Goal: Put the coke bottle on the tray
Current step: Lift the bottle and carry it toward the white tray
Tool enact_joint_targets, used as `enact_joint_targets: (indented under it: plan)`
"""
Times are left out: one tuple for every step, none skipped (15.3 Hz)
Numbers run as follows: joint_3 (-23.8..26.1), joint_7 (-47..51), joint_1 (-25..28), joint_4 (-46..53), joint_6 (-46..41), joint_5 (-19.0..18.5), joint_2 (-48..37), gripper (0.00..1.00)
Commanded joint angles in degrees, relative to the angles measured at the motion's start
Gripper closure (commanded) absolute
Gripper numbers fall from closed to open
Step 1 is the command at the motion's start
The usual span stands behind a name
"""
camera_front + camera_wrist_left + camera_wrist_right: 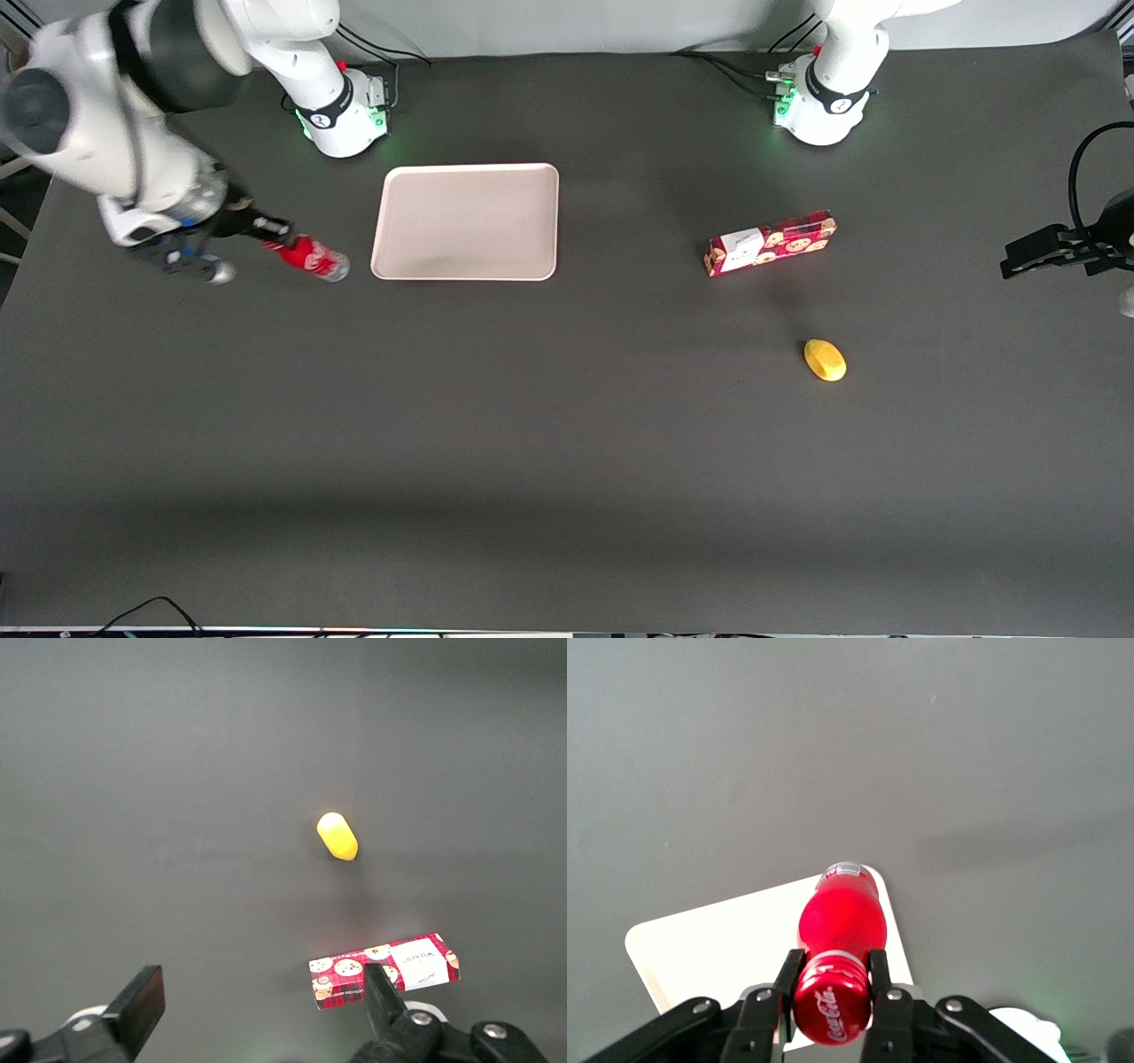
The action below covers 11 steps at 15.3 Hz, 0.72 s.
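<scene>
Coke bottle clamped at cap end by gripper, tilted in air off table just beside tray edge toward working arm's end; risk of slipping from neck grip or tipping and rolling off low rim at release.

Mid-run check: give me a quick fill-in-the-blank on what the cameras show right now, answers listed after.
1. The gripper is shut on the neck of the ____.
2. The coke bottle is held beside the tray, not yet ____ it.
3. The tray holds ____ objects.
4. The yellow object lies nearer to the front camera than the ____.

Missing words: coke bottle; on; no; snack box
</scene>
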Motion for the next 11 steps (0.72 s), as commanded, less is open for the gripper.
enact_joint_targets:
  plan:
    - [8.3,8.5,0.8,-9.0,5.4,1.6,-3.9,1.00]
    - [10.1,8.6,1.3,-10.9,6.1,1.6,-3.9,1.00]
    - [10.7,8.6,1.6,-13.1,7.3,1.6,-4.0,1.00]
    - [10.8,8.7,2.3,-14.8,9.1,1.6,-4.1,1.00]
    - [10.9,8.7,2.6,-16.1,10.9,1.6,-4.0,1.00]
    - [11.3,9.0,2.8,-17.8,12.6,1.6,-3.9,1.00]
    - [12.0,9.4,3.2,-19.4,14.4,1.6,-3.9,1.00]
    - [12.6,9.6,3.3,-20.6,14.9,1.6,-3.6,1.00]
    - [13.0,9.5,3.3,-21.3,15.1,1.6,-3.6,1.00]
    - [13.0,9.6,3.3,-21.4,15.0,1.6,-3.6,1.00]
    - [13.2,9.6,3.4,-21.6,15.0,1.7,-3.6,1.00]
